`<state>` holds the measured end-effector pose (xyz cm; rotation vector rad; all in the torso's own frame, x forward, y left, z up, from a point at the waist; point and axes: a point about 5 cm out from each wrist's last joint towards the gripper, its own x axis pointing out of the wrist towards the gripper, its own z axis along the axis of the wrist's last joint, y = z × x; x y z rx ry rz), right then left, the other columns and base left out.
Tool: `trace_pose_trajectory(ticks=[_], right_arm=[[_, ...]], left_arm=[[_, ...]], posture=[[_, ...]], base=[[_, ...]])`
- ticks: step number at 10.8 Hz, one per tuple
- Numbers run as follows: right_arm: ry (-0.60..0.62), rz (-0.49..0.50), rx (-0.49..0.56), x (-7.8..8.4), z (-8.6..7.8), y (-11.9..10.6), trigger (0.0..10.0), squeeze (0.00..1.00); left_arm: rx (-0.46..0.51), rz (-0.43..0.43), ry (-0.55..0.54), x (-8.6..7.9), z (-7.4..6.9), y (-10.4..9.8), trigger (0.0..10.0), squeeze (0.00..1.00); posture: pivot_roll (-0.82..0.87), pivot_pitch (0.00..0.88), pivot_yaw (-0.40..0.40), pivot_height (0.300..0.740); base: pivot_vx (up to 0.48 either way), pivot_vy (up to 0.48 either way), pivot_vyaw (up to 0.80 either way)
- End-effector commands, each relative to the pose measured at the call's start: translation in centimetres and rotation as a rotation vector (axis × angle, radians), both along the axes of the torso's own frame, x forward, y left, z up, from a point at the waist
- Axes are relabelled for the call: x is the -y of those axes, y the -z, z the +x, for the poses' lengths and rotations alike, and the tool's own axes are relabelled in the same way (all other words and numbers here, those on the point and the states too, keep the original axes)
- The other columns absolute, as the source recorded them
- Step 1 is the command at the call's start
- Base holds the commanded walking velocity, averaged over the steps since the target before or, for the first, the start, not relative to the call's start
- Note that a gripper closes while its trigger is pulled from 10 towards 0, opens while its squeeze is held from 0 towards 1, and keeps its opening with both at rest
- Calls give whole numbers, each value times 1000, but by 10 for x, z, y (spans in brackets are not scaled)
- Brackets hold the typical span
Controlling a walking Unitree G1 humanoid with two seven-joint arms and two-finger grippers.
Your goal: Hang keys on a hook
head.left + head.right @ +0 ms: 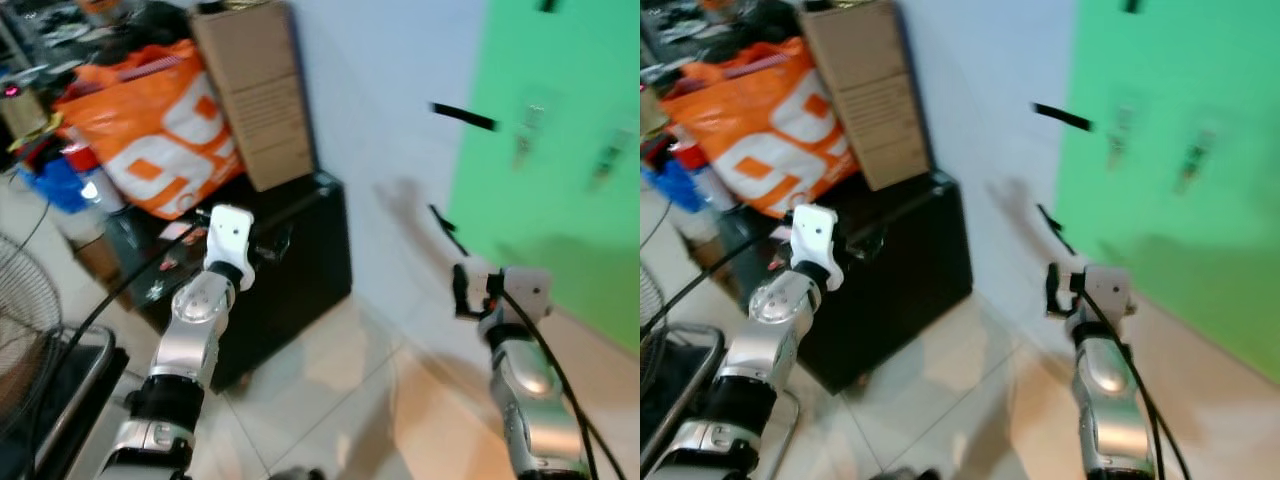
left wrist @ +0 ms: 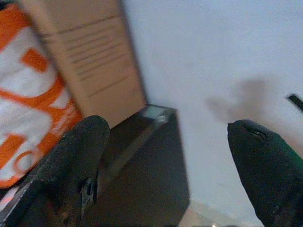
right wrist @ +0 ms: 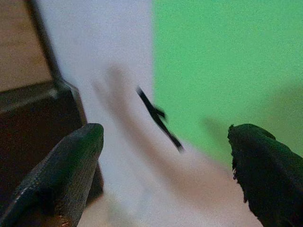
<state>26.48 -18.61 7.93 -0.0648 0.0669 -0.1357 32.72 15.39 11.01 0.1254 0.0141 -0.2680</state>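
Observation:
The picture is blurred. A green panel [image 1: 560,150] covers the wall on the right. Two small grey things [image 1: 527,125] [image 1: 608,155] hang on it, too blurred to tell whether they are hooks or keys. A black bar [image 1: 465,117] sticks out near the panel's edge, and a thin black strip [image 3: 158,118] lies lower on the white wall. My right gripper [image 3: 165,132] is raised in front of that strip, open and empty. My left gripper [image 2: 168,127] is open and empty too, held before the black cabinet [image 1: 300,260].
A cardboard box [image 1: 255,90] and an orange bag [image 1: 160,130] stand on the black cabinet at the left. Clutter and a fan [image 1: 20,310] lie further left. Pale floor tiles [image 1: 350,400] stretch between the cabinet and the wall.

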Motion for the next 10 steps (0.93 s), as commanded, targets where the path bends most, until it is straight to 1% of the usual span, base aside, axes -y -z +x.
trace_pose_trajectory(ticks=[1, 2, 4, 5, 6, 8, 9, 10], right_arm=[[-17, -20, 19, -8, 2, -1, 10000, 1000], [13, -23, 6, -6, 1, -1, 10000, 1000], [-3, 15, -105, -8, 0, 6, 10000, 1000], [-17, 83, -124, -8, -2, 9, 10000, 1000], [-19, 94, -108, -6, -4, 8, 10000, 1000], [-21, 73, -104, -4, -3, 8, 10000, 1000], [-14, 32, -54, -5, -1, 7, 10000, 1000], [-13, 9, -23, -5, 1, 4, 10000, 1000]], left_arm=[[-13, 18, -13, -2, -2, 3, 10000, 592], [-16, 29, -12, -3, -2, 4, 10000, 592], [-23, 35, -14, -3, -3, 6, 10000, 588], [-21, 47, -21, -3, -3, 6, 10000, 588], [-12, 55, -28, -4, -4, 5, 10000, 600], [-3, 53, -28, -4, -4, 3, 10000, 600], [3, 37, -30, -5, -6, 0, 10000, 616], [6, 31, -29, -6, -7, -2, 10000, 616]], posture=[[-130, 0, 127, 740], [-142, 0, 132, 740], [-146, 0, 134, 740], [-134, 0, 124, 740], [-111, 0, 109, 740], [-107, 0, 106, 740], [-83, 0, 87, 740], [-81, 0, 85, 740]], base=[[0, -240, 0], [0, 0, 0], [0, 0, 0], [0, 0, 0], [0, 0, 0], [0, 0, 0], [0, 0, 756], [0, 0, 756]])
